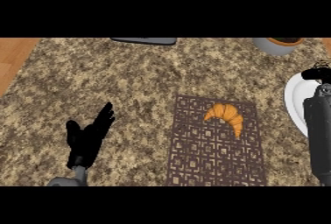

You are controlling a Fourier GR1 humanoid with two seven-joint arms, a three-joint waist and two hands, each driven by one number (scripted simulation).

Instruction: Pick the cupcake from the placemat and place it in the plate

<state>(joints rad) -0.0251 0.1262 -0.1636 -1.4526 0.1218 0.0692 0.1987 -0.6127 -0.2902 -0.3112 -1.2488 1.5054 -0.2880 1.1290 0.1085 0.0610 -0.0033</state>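
An orange croissant [226, 116] lies on the upper right part of the dark patterned placemat [216, 157]. I see no cupcake on the mat. A white plate [294, 103] sits at the right edge, partly cut off and partly covered by my right forearm. My right hand [318, 73] is over the plate's far rim, mostly out of view, and whatever it may hold is hidden. Left of the mat, my left hand [90, 135] rests open above the counter, fingers pointing up and away, holding nothing.
A grey pot [278, 45] with a brown filling stands at the back right. A flat dark object [145, 40] lies at the back edge. A wooden surface [13, 57] borders the speckled stone counter [97, 78] on the left.
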